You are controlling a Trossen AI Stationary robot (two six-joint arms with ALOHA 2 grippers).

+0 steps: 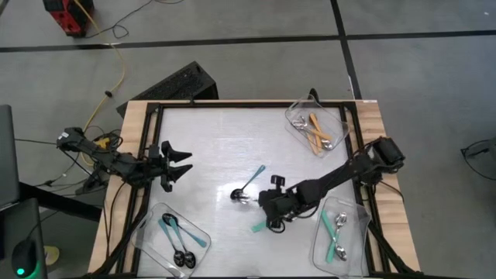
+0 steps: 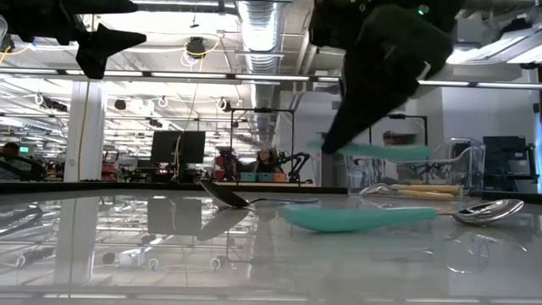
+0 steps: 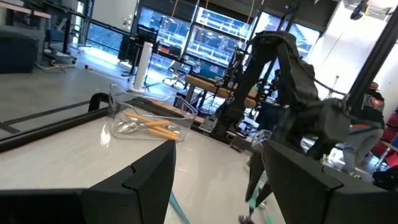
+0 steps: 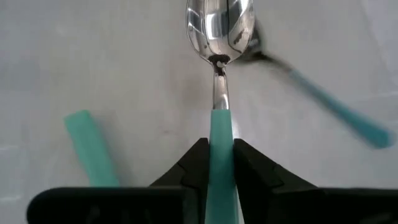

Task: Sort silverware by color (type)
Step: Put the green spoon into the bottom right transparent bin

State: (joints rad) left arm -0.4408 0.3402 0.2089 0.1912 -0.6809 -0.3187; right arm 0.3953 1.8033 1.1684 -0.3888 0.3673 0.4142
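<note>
Two arms show over your table. At the left edge your left gripper hovers with fingers spread, holding nothing. Below it, a tray near the front-left corner holds blue-handled spoons. Mid-table lies one more blue-handled spoon, and beside it your right gripper pinches a teal-handled spoon by its handle; another teal spoon lies on the table close by. At right, the back tray holds orange-handled spoons and the front tray teal ones.

Overhead straight down, low level across the table, wrists close behind tools, all sharing the tabletop.
</note>
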